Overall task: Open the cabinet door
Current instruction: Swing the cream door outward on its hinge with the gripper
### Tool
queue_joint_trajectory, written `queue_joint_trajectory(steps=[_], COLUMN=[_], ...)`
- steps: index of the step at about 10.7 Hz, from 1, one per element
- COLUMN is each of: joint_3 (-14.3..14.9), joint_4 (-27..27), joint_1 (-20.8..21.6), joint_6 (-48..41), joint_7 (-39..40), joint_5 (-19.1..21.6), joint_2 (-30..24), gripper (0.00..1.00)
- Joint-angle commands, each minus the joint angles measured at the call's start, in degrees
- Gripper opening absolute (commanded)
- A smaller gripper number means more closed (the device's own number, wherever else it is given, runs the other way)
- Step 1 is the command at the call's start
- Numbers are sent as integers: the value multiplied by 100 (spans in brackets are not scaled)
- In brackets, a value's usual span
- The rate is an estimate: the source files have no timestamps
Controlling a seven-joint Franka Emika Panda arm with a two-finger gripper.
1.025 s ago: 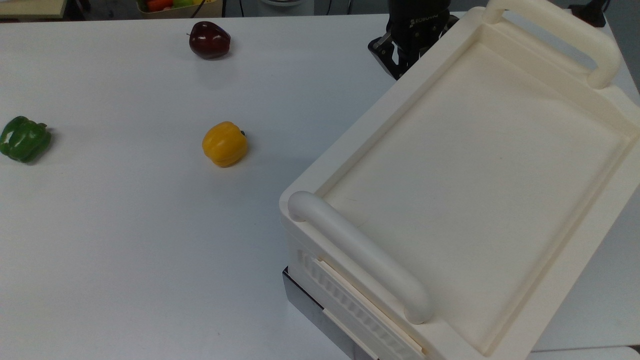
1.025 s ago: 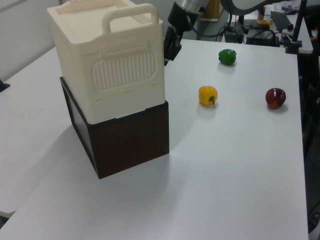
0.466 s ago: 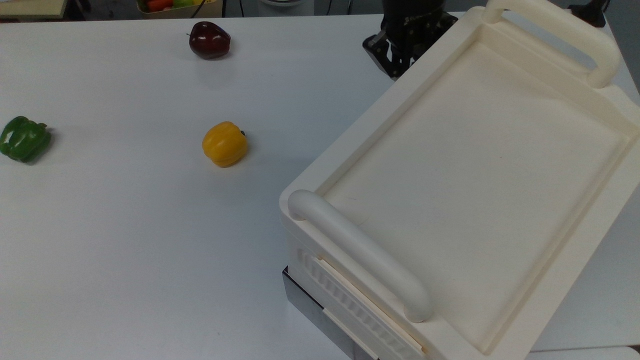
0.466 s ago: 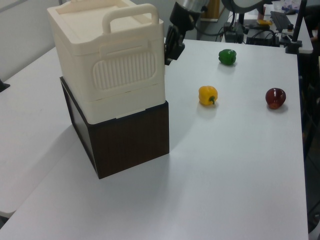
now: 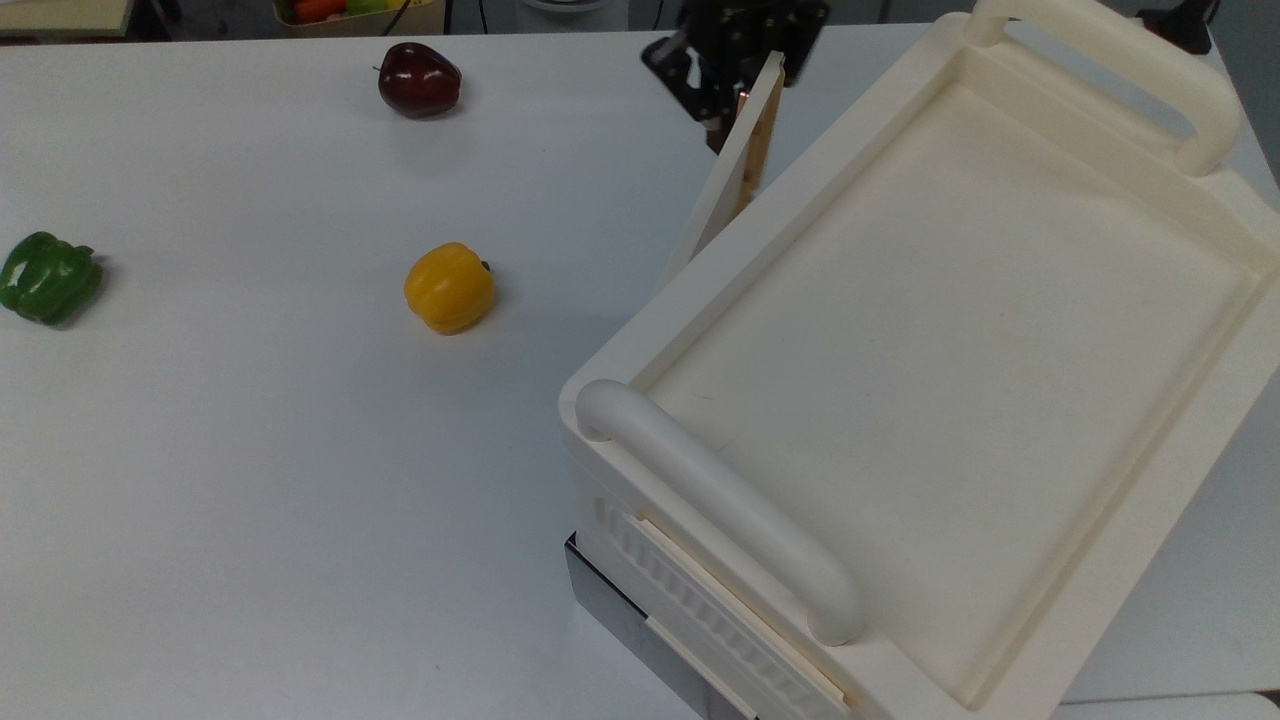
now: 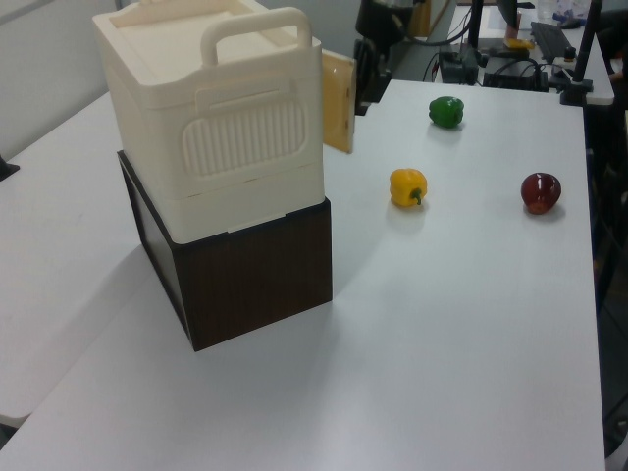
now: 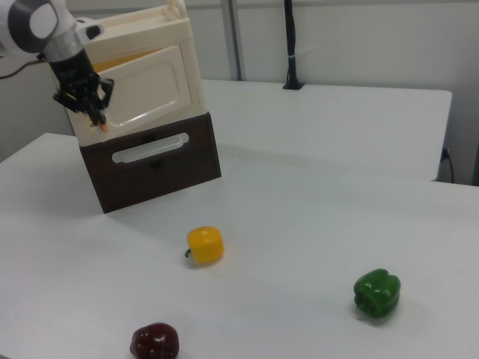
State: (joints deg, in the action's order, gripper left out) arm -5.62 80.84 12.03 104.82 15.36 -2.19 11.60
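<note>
The broad white table (image 5: 250,480) carries everything. On it, at the top view's right, a dark brown wooden box (image 6: 250,270) holds up the large cream-white plastic cabinet (image 5: 950,330) with its recessed tray-like top and two thick rounded bar handles. The thin flat cream-white cabinet door (image 5: 735,160) stands swung out from the cabinet's side toward the table's middle, hinged at the end nearer the yellow pepper, its free edge angled away so a wedge of gap shows between panel and cabinet. In the left view its inner face looks tan.

My black two-finger gripper (image 5: 722,85) is at that free edge, at the top of the top view; in the right view I sit at the door's lower corner (image 7: 96,112). I cannot tell whether my jaws are spread or pinching the panel.

Well apart from the cabinet lie two peppers and an apple: a glossy green bell pepper (image 5: 48,278), a yellow bell pepper (image 5: 449,288) nearest the door, and a dark red apple (image 5: 419,80).
</note>
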Motion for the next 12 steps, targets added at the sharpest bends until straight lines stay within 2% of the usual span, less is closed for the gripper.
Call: queue_joint_trajectory(steps=[1, 2, 4, 5, 6, 8, 9, 12], joint_3=[69, 78, 236, 298, 333, 596, 684, 667], joint_4=[248, 240, 239, 257, 257, 248, 248, 274], joint_1=[-525, -709, -1026, -1167, -1307, -1484, -1554, -1801], joint_6=[-558, -751, -1103, -1217, -1445, -1788, -1877, -1878], joint_7=[186, 178, 195, 143, 108, 29, -224, -1392], joint_5=[96, 96, 87, 35, 0, -9, -18, -97], joint_2=[-290, -342, -378, -421, -431, -474, -535, -606], gripper=[5, 24, 68, 100, 100, 100, 100, 100])
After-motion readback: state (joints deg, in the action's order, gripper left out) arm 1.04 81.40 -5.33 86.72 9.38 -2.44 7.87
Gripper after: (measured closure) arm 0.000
